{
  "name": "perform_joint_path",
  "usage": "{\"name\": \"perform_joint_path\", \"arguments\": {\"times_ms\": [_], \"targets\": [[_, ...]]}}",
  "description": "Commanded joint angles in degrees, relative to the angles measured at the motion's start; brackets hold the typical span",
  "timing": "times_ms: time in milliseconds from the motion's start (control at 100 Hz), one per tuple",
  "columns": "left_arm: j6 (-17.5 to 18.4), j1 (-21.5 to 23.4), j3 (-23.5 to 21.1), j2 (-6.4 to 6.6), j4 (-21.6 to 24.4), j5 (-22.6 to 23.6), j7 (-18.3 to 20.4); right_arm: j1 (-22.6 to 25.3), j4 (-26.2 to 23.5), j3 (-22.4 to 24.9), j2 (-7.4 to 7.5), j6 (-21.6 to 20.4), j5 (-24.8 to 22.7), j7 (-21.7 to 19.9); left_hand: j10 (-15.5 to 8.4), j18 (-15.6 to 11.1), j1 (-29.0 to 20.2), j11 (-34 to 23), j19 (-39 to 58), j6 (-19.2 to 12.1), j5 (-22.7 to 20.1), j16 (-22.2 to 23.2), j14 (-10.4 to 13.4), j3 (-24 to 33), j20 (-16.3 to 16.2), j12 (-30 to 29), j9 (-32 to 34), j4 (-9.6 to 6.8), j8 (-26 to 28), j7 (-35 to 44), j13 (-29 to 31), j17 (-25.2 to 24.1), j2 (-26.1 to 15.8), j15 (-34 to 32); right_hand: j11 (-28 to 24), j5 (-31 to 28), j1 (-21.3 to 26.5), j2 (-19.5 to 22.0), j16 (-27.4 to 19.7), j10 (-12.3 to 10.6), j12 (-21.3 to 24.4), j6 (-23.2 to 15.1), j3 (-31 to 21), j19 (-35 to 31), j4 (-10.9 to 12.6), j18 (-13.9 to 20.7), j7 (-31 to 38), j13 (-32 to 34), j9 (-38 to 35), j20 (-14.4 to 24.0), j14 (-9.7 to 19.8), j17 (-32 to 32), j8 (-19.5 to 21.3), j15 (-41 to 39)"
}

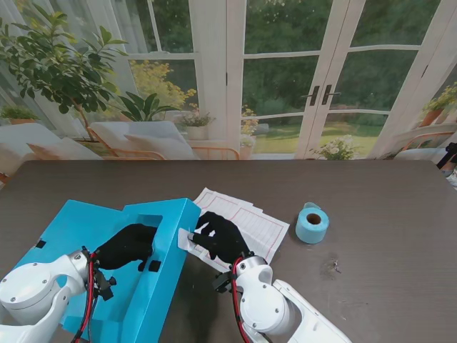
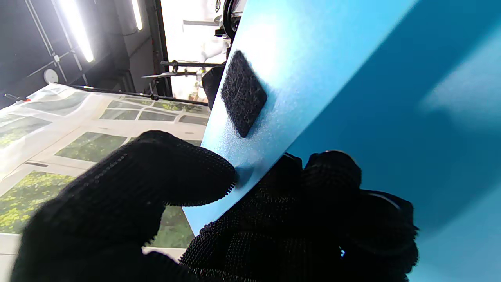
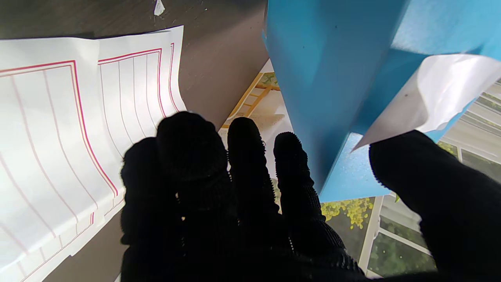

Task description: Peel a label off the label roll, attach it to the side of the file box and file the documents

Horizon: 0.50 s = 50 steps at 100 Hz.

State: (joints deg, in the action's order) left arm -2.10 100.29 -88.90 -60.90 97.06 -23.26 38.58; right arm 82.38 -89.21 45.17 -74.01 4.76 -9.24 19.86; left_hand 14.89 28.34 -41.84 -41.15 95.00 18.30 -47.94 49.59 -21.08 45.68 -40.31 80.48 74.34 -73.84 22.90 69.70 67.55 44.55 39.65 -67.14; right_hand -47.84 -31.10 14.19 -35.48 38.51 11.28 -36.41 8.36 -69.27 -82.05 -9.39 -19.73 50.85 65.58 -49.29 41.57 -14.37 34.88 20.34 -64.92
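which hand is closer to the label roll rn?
Right. The right hand rests on the documents, just left of the label roll. The left hand grips the file box, well to the left.

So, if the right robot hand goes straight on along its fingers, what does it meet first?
Most likely the papers: the right robot hand points away from me over them. The file box stands close on its left, so the thumb may brush it; depth is unclear.
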Motion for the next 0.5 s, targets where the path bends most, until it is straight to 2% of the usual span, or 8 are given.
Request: {"name": "perform_joint_path", "arguments": {"times_ms": [0,490], "targets": [[-0.13,0.15,-0.22,0.02,0.66,-0.26,1.18,0.43,-0.09,0.02,-0.01,-0.13,0.10,-0.94,-6.19,-1.25,-3.56,-2.52,1.82,1.02,-1.03,0.62,0.33,6.00,0.01,1.43,1.97,-1.67,1.52,5.70,0.82,-1.00,0.08,-3.60,0.43,-1.03,-1.27,1.35,0.31,0.72,0.46,-1.00,0.41,-2.35,1.59,0.71,-0.34,-0.07,-0.01,2.50,-3.98,-5.10,-1.06,-0.53],[-0.62,0.76,-0.84,-0.04,1.60,-0.44,0.85,1.84,-1.56,1.10,0.85,-1.26,-0.36,-2.00,-6.19,-1.19,-3.24,-2.51,1.82,1.17,-0.95,0.48,0.26,6.35,-0.07,1.44,1.97,-2.46,1.72,5.70,0.77,-1.02,-0.23,-3.70,0.22,-5.95,-0.50,1.19,0.23,0.89,0.40,-1.68,-0.55,-2.48,1.56,0.46,3.70,0.49,-1.28,2.51,-4.10,-4.88,0.66,-0.60]]}}
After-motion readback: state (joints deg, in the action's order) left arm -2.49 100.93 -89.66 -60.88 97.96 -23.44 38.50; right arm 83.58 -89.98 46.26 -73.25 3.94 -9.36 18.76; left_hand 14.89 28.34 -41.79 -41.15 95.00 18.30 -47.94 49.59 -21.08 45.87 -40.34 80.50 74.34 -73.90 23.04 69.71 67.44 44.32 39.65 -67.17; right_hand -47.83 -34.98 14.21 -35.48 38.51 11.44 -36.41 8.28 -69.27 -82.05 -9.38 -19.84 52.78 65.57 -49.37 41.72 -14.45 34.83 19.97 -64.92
